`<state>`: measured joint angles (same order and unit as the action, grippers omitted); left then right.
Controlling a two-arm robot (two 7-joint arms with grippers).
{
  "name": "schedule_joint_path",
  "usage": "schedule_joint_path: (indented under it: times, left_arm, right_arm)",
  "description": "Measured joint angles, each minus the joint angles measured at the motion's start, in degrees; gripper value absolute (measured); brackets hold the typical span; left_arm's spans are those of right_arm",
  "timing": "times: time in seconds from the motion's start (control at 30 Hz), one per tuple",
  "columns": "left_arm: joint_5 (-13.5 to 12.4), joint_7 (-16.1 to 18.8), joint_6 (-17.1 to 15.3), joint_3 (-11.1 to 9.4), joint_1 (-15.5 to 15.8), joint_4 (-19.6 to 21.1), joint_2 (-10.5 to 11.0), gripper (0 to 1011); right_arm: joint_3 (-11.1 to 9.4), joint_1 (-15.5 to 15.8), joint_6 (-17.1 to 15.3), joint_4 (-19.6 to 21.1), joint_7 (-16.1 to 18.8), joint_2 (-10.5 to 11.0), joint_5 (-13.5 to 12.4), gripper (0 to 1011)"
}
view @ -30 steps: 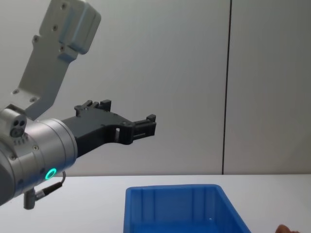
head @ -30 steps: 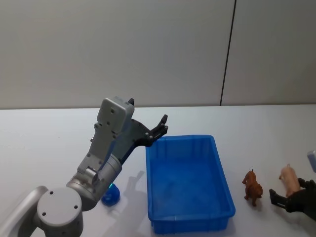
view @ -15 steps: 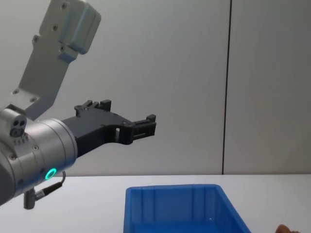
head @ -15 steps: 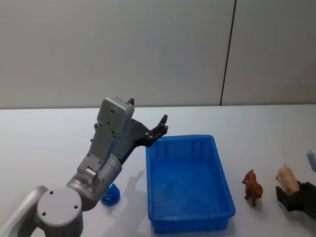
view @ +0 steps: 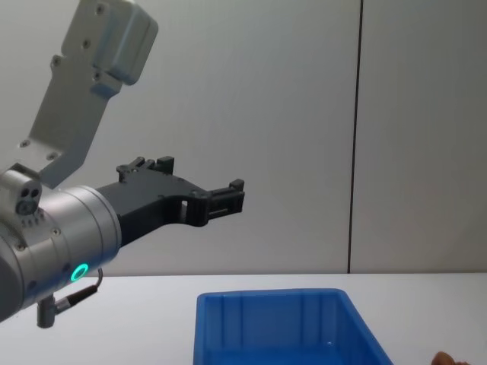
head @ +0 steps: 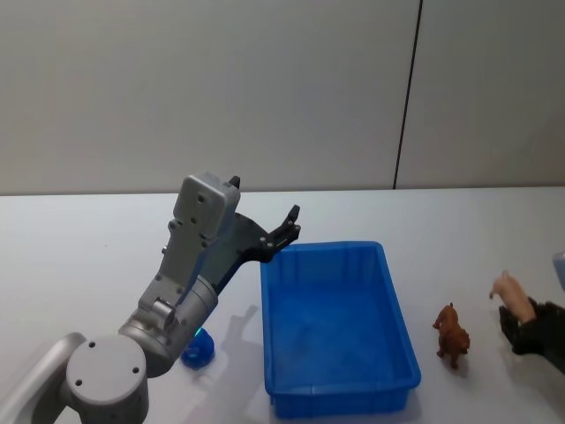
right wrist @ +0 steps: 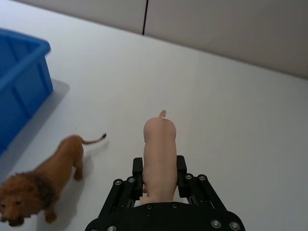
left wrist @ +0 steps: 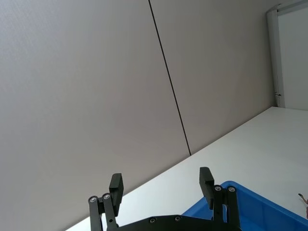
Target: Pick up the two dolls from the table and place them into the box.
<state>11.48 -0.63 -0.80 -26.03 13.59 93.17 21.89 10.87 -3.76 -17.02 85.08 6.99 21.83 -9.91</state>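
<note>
Right gripper (right wrist: pixel 159 167) has closed on the pink pig (right wrist: pixel 159 142) and raised it a little since a second ago, left arm unchanged. Fingers clamp the pig's body, tail end pointing away from the wrist, and it looks clear of the table (head: pixel 88 238), well right of the box (head: pixel 340 396). Brown lion (head: pixel 451 334) stands on the table between box and pig, untouched. Left gripper (left wrist: pixel 161 182) hovers above the box's far-left corner, fingers wide apart, nothing in them. Box looks empty. Small blue rounded thing (head: pixel 198 351) lies on the table by the left arm, can't tell what it is. Status: zero placed, first doll in hand and needs carry and drop, then the lion.
</note>
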Motion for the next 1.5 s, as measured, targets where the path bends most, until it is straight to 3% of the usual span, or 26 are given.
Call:
schedule_joint_path:
  times: [0.33,0.7,1.03,1.33,1.5]
  left_arm:
    - [0.0,0.0,0.0,0.0,0.0,0.0,0.0,1001]
    - [0.0,0.0,0.0,0.0,0.0,0.0,0.0,1001]
    - [0.0,0.0,0.0,0.0,0.0,0.0,0.0,1001]
    - [0.0,0.0,0.0,0.0,0.0,0.0,0.0,1001]
    - [0.0,0.0,0.0,0.0,0.0,0.0,0.0,1001]
  right_arm:
    - [0.1,-0.6,3.7,3.4,1.7,-0.2,1.3,371]
    - [1.2,-2.2,5.6,6.4,7.7,-1.1,2.1,371]
    - [3.0,-4.1,5.1,7.1,13.8,-2.7,3.0,371]
    - [5.9,-6.8,2.6,5.3,20.6,-5.7,4.9,372]
    - [7.3,-7.9,1.4,3.9,22.8,-7.0,6.0,456]
